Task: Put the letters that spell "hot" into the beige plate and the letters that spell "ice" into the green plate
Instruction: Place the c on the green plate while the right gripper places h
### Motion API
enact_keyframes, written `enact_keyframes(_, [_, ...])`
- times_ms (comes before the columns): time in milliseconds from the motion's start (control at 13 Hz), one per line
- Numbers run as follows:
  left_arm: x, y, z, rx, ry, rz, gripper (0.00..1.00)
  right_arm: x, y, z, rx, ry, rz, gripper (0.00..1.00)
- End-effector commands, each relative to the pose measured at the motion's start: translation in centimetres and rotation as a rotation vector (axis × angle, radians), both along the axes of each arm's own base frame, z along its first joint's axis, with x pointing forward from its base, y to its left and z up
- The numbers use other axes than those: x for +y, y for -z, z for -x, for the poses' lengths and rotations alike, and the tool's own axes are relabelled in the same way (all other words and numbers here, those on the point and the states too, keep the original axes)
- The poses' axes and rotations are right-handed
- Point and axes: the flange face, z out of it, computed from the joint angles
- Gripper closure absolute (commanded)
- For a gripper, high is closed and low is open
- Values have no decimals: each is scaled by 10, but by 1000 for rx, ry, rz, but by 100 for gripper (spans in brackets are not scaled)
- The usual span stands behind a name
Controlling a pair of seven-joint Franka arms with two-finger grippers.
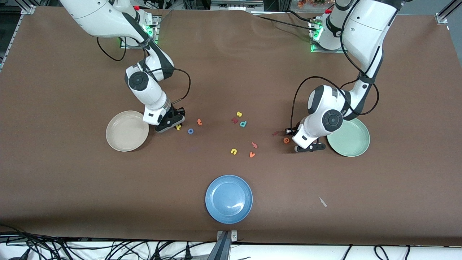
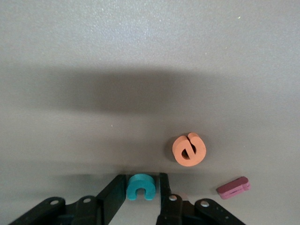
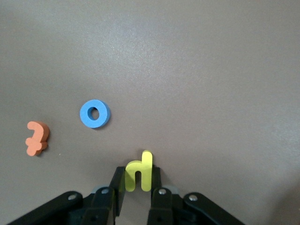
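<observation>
The yellow h [image 3: 139,174] stands upright between the fingers of my right gripper [image 3: 138,173], which is shut on it down at the table, beside the beige plate [image 1: 127,130]. The blue o [image 1: 190,131] and orange t [image 1: 199,122] lie just past it toward the table's middle. My left gripper [image 2: 142,180] is closing on the teal c [image 2: 140,186], low over the cloth beside the green plate [image 1: 348,137]. Close to that gripper lie the orange e [image 2: 189,150] and the red-brown i [image 2: 233,187].
Several loose letters lie mid-table, among them a yellow s [image 1: 239,114], teal d [image 1: 243,124], yellow u [image 1: 234,151] and orange v [image 1: 252,155]. A blue plate [image 1: 229,198] sits nearest the front camera. Both task plates hold nothing.
</observation>
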Motion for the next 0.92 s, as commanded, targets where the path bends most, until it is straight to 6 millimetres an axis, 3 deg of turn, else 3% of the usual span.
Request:
enact_keyframes(0, [6, 13, -8, -6, -5, -12, 83, -12, -9, 1, -3, -11, 29, 91])
enact_keyframes(154, [6, 13, -8, -4, -5, -12, 91, -26, -32, -9, -19, -20, 57, 91])
enact_keyframes(385, [6, 3, -11, -15, -7, -9, 97, -68, -78, -23, 11, -12, 132, 91])
enact_keyframes(615, [22, -50, -19, -4, -18, -2, 97, -115, -100, -33, 32, -10, 172, 91])
enact_keyframes(846, [55, -108, -32, 77, -36, 1, 96, -181, -107, -42, 50, -1, 214, 91])
